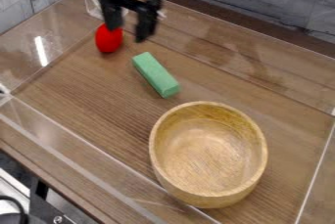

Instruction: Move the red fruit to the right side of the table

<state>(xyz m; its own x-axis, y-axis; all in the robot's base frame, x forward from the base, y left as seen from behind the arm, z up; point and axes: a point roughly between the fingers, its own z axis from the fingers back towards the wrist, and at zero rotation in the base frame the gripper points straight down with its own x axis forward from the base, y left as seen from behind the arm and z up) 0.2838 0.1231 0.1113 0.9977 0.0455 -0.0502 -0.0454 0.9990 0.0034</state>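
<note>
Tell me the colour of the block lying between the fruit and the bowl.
Green: the block is a plain light green, clearest in the camera view.

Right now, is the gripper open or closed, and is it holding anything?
Gripper: open, holding nothing; its fingers hang beside the red fruit.

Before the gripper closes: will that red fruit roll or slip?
The red fruit looks egg-shaped, so it may slip between the fingers or roll if nudged off-centre. It seems a small, rigid toy, probably light. The gripper hangs open just beside it, so centring first seems wise.
</note>
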